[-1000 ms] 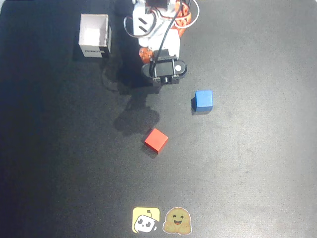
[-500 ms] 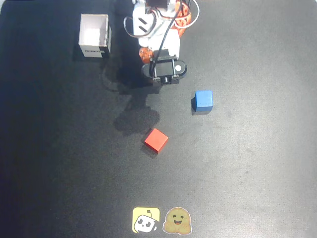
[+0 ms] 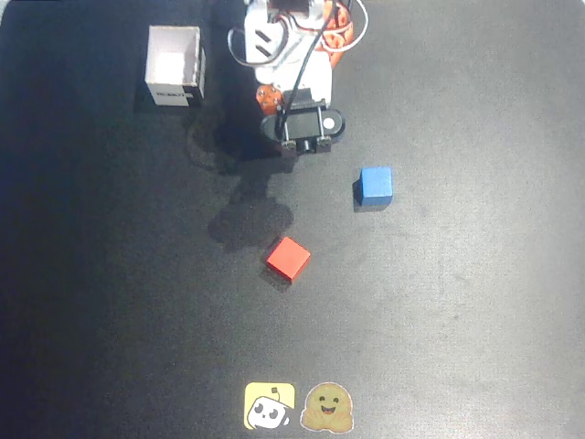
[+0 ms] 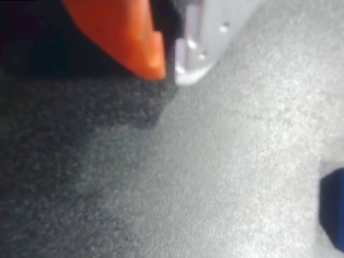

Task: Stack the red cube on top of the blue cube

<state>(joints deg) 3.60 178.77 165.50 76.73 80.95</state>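
Note:
The red cube [image 3: 288, 259] lies near the middle of the black table, turned at an angle. Up and to its right, well apart from it, rests the blue cube [image 3: 376, 185]. The arm's wrist hangs near the table's top edge, with my gripper [image 3: 291, 154] under the black camera block, above both cubes and left of the blue one. In the wrist view my gripper [image 4: 170, 65] is shut with nothing in it, its orange finger [image 4: 129, 37] against the white finger [image 4: 201, 45]. A corner of the blue cube [image 4: 333, 215] peeks in at the right edge.
A white open box [image 3: 174, 66] stands at the top left of the table [image 3: 475, 302]. Two stickers, one yellow [image 3: 269, 406] and one brown [image 3: 327, 407], lie at the bottom edge. The arm's shadow falls just left of the red cube.
The wrist has barely moved near the table's top edge. Both cubes stay where they were.

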